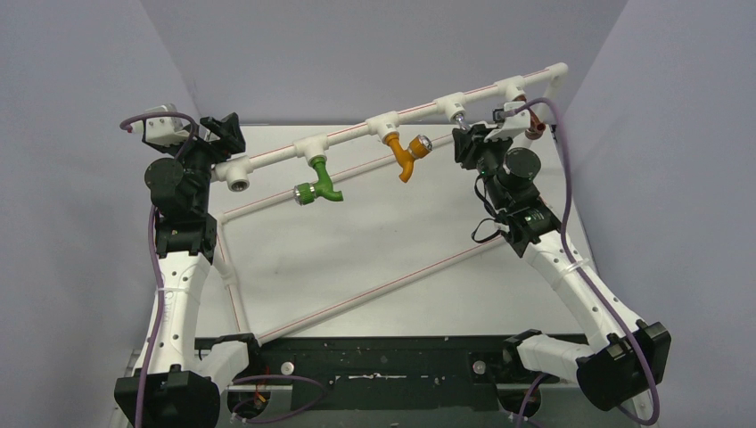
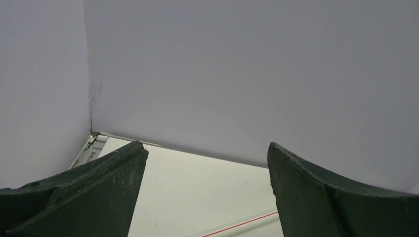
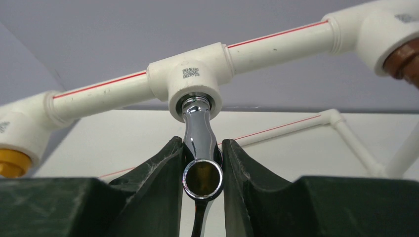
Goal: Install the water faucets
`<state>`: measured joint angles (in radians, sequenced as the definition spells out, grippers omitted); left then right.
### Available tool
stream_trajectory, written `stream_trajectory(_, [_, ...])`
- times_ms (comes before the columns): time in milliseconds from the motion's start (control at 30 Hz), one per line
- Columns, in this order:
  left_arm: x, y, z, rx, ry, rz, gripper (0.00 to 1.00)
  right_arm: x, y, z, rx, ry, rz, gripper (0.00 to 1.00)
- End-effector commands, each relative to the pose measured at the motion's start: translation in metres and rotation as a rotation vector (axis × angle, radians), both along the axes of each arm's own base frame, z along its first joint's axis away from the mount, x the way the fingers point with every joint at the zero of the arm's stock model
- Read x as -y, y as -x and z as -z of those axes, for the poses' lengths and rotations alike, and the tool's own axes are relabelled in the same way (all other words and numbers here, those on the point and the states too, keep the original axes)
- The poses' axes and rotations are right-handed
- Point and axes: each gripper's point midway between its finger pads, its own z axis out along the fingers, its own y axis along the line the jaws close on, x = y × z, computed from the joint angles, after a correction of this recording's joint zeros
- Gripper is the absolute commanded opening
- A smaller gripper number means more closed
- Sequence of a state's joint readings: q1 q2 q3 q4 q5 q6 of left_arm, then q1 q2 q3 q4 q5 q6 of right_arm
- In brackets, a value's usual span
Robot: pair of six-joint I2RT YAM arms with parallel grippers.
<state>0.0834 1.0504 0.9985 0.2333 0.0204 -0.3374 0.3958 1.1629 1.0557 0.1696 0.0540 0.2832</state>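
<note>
A chrome water faucet point(image 3: 199, 143) sits with its threaded end in a white tee socket point(image 3: 193, 81) of the raised white pipe. My right gripper point(image 3: 202, 148) is shut on its body, its round spout mouth facing the camera. In the top view the right gripper point(image 1: 467, 141) is just below that tee point(image 1: 453, 102) and the faucet point(image 1: 460, 117) shows as a small silver stub. A green tap point(image 1: 319, 183) and an orange tap point(image 1: 406, 155) hang from tees further left. My left gripper point(image 2: 207, 192) is open and empty, by the pipe's left end point(image 1: 237, 178).
A brown tap point(image 1: 535, 125) sits at the right end of the pipe, also at the right wrist view's edge point(image 3: 402, 61). A lower white pipe frame point(image 1: 357, 299) with red stripes lies on the table. Grey walls close in on three sides.
</note>
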Motion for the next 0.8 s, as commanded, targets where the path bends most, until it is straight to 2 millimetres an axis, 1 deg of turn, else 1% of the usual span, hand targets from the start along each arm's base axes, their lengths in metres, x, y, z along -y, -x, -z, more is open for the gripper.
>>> stream_trajectory(0, [0.005,0.001,0.142,-0.444,0.045,0.038,0.90,-0.025,0.033,-0.081,0.076,-0.465,-0.166,0.00])
stream_trajectory(367, [0.005,0.002,0.140,-0.439,0.044,0.038,0.90,-0.025,0.050,-0.124,0.004,-1.033,-0.289,0.00])
stream_trajectory(533, [0.005,0.002,0.140,-0.439,0.043,0.039,0.90,-0.020,0.058,-0.133,-0.039,-1.253,-0.335,0.00])
stream_trajectory(633, [0.005,0.002,0.140,-0.438,0.044,0.038,0.90,-0.010,0.061,-0.138,-0.036,-1.370,-0.325,0.00])
stream_trajectory(767, [0.005,0.002,0.140,-0.438,0.043,0.037,0.90,0.000,0.064,-0.143,-0.044,-1.479,-0.305,0.00])
